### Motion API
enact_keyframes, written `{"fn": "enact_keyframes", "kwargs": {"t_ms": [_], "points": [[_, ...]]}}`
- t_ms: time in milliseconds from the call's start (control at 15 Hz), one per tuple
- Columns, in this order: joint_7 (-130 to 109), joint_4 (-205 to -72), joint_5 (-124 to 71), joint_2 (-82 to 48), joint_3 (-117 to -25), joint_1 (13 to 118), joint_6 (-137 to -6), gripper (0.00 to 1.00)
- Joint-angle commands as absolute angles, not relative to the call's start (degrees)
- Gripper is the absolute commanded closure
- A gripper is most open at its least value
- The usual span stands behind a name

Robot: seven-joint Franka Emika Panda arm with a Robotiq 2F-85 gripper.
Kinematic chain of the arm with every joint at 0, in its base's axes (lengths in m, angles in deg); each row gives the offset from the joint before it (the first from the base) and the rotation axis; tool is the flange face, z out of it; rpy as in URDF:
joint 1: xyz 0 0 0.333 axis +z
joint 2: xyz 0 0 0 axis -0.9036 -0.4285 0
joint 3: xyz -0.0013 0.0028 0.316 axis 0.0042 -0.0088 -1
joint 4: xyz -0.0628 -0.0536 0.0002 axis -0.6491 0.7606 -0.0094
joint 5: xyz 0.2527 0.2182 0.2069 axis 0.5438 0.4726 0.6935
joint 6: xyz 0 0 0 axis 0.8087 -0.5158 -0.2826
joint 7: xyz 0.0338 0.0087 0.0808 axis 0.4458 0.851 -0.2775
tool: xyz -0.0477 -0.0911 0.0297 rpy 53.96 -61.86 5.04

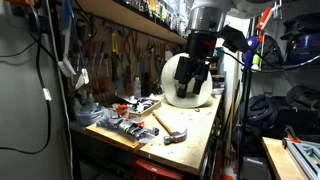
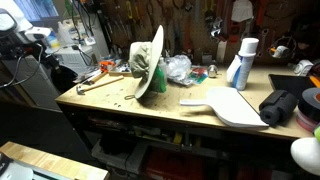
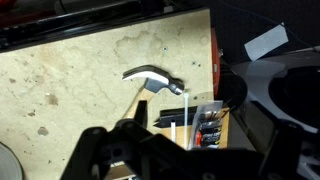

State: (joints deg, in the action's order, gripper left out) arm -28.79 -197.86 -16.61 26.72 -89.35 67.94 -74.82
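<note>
Hammer: lies flat on the wooden surface, metal head and pale handle, alone on a bare patch; seen in both exterior views.
Tool: hangs above the surface, clear of the hammer; in the wrist view its fingers are dark and blurred, but they are fully open and hold nothing.
White round object: stands upright just behind the tool.
Spray bottle: upright, well apart from the hammer.
</note>
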Motion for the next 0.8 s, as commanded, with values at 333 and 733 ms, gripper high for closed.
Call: {"fn": "enact_keyframes", "kwargs": {"t_ms": [333, 733], "points": [[-29.11, -197.81, -17.11, 26.47, -88.61, 68.64, -74.7, 0.0], [-35.01, -194.88, -20.64, 27.15, -88.18, 62.48, -84.47, 0.0]]}}
